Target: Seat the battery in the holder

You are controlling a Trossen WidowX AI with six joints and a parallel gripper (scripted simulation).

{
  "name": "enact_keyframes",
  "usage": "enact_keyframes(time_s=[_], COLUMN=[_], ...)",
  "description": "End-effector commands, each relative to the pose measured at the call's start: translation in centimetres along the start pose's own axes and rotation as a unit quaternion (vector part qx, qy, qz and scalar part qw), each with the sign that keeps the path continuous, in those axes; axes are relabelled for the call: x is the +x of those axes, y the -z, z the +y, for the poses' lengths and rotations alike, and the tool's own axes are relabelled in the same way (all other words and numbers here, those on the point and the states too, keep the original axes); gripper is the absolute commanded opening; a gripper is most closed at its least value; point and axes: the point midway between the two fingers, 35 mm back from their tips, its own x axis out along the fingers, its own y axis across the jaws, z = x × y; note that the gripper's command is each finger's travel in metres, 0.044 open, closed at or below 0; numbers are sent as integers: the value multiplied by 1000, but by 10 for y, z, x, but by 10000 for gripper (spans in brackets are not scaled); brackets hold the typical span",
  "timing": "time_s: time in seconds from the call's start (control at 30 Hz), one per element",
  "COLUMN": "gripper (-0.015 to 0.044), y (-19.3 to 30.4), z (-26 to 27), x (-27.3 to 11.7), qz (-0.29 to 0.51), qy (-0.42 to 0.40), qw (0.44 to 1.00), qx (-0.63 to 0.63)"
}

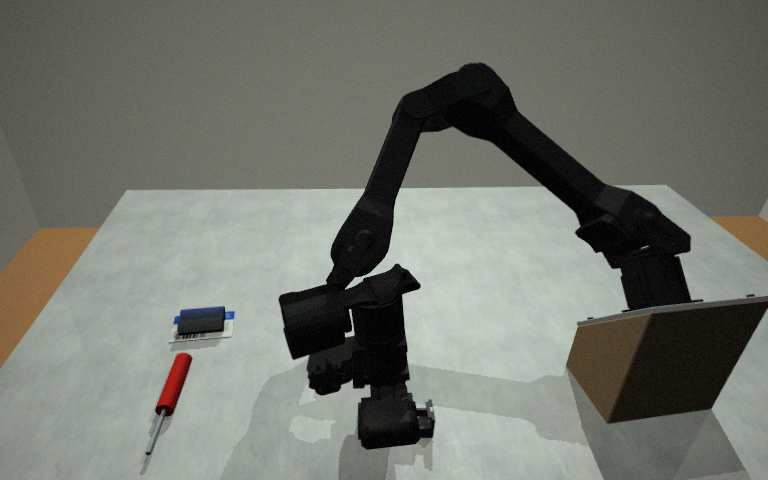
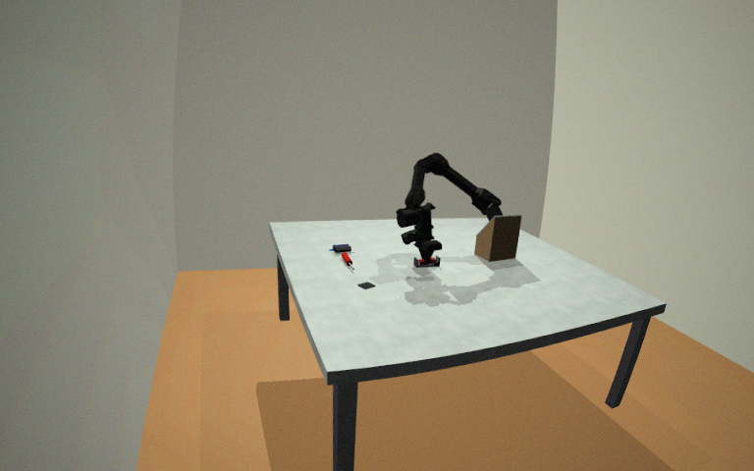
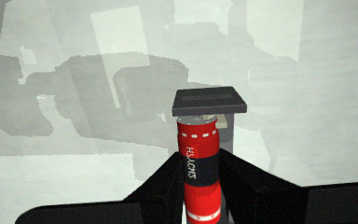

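Grey walls (image 2: 333, 111), orange floor (image 2: 222, 333), dark-legged grey table (image 2: 500, 333), cream side wall (image 2: 667, 138)

Battery (image 3: 199, 163) between matt black fingers: glossy red, smooth. Beyond their tips, holder (image 3: 209, 100) matt dark plastic. Counter (image 3: 70, 177) mottled grey.

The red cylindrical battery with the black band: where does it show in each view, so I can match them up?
Top: not visible; the black gripper covers it, low centre.
Exterior: red cylindrical battery with the black band, a red speck under the gripper, mid-table.
Wrist: bottom centre, held between the jaws, its far end at the dark holder lip.
Shared landmark: the gripper itself.
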Motion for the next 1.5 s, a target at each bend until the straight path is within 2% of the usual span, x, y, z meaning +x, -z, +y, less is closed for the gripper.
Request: enact_keyframes(time_s=[0.0,1.47], gripper=[71,71], y=[0,8], z=[-2,-5], x=[2,4], qz=[-11,-90], qy=[2,-6], qw=[1000,996], qx=[2,2])
